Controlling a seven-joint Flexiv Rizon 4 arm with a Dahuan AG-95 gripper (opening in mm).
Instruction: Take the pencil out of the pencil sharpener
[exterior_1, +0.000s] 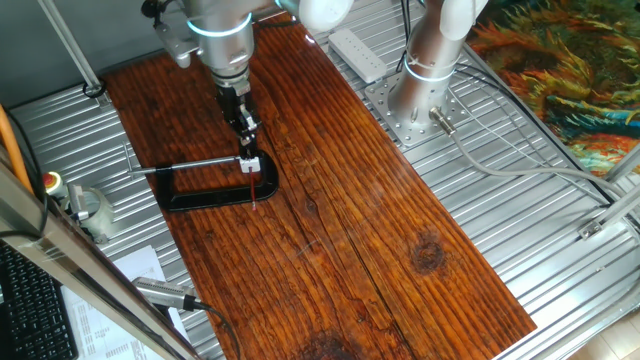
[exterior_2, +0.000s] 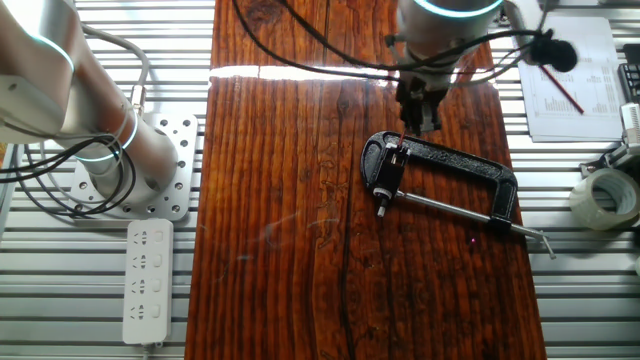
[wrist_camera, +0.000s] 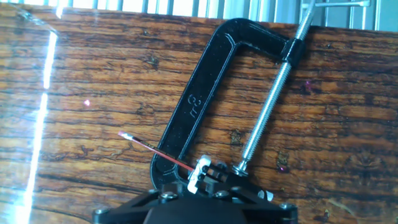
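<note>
Pencil (wrist_camera: 158, 152) beneath lowered claw (exterior_1: 246, 150)

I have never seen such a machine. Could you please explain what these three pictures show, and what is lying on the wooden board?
It is one robot arm with a gripper that has two jaws. Two pictures come from fixed cameras on different sides of the table; the third comes from a camera on the hand itself. On the wooden board lies a black clamp with a metal screw rod. It holds a tiny whitish pencil sharpener, from which a thin red pencil sticks out. The gripper hangs right above the sharpener; whether it grips anything, I cannot tell.
</note>
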